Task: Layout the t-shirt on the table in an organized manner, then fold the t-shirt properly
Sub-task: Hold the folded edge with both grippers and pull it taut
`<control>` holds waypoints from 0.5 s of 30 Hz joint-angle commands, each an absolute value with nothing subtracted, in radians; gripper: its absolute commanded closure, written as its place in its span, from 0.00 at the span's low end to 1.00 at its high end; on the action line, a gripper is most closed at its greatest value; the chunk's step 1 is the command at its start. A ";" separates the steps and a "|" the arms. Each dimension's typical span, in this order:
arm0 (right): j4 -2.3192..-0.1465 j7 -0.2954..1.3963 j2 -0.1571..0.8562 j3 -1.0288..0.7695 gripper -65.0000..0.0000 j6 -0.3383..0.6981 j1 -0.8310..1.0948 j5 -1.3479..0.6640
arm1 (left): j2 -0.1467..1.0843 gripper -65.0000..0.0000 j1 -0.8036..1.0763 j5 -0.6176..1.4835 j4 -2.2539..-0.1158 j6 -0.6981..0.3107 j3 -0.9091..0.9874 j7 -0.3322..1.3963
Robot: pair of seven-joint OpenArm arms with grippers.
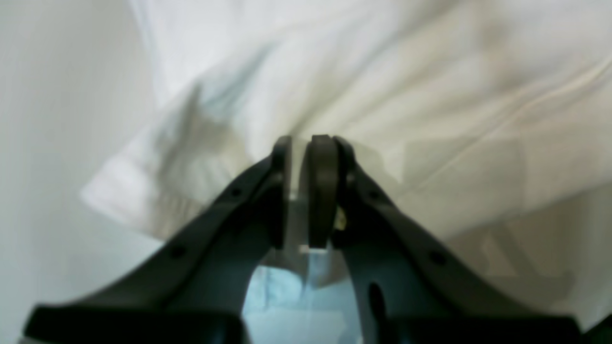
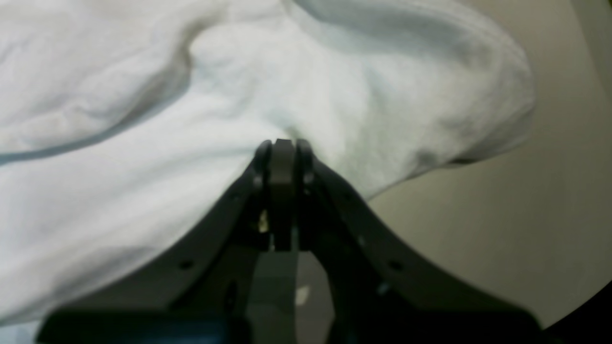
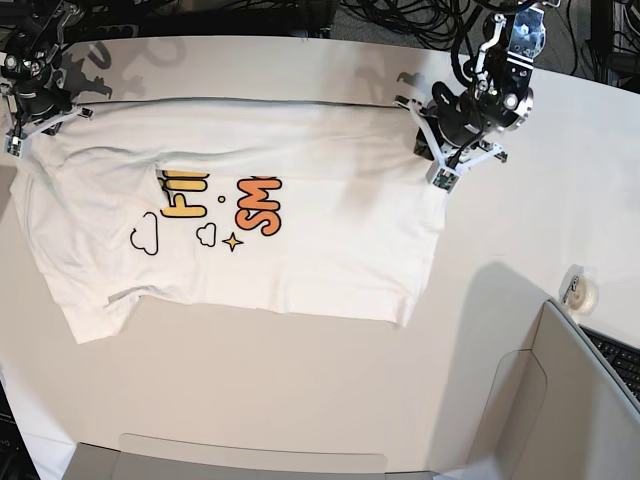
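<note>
t-shirt [image 3: 300,215] | stretching lengthwise between left gripper [image 1: 301,148] and right gripper [image 2: 283,145] | 2 grippers pinching its far edge, 1 each end

- The t-shirt [image 3: 320,240] is white, printed with yellow and orange lettering (plus outlined clouds and a star).
- The table [image 3: 300,390] is off-white.

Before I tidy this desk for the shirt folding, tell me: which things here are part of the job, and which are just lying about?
Part of the job:
- t-shirt, held stretched
- table
- left gripper, shut on the t-shirt
- right gripper, shut on the t-shirt

Lying about:
- tape roll
- keyboard
- grey panel
- cables
</note>
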State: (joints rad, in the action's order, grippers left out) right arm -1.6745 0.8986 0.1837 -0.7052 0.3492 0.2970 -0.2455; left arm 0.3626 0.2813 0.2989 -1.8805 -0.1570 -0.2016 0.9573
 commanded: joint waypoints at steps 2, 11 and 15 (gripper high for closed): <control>-1.675 0.955 0.194 -0.713 0.99 0.343 0.340 -0.200 | 0.372 0.91 0.314 0.282 -1.922 -0.153 -0.170 0.967; -1.687 0.954 0.188 -0.714 0.99 0.343 0.463 -0.205 | 0.364 0.91 0.433 0.283 -2.000 -0.153 -0.102 0.967; -1.732 0.957 0.157 -0.714 0.99 0.343 0.503 -0.205 | 0.364 0.91 0.478 0.283 -2.009 -0.153 -0.097 0.967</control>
